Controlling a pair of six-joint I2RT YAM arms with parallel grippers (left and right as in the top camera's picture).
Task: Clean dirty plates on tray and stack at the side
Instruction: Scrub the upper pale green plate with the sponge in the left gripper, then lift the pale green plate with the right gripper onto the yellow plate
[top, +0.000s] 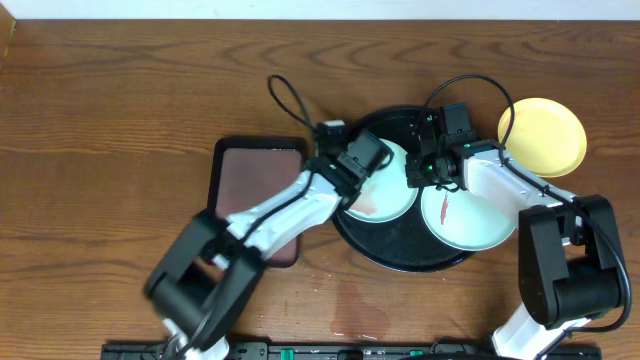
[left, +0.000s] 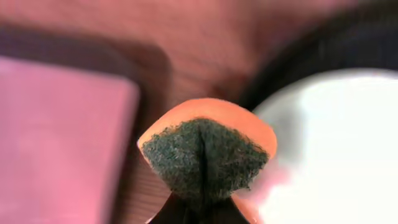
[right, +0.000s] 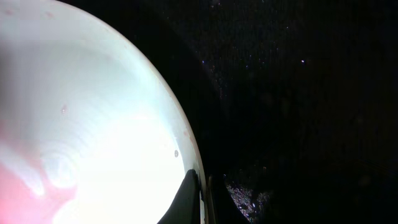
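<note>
I can read no words, numbers or signs here. The plates (top: 545, 135), the tray (top: 395, 255), the sponge (left: 205, 155) and the desk (top: 120, 120) are all plain. The close-up views are too blurry or dark to show any small print.
</note>
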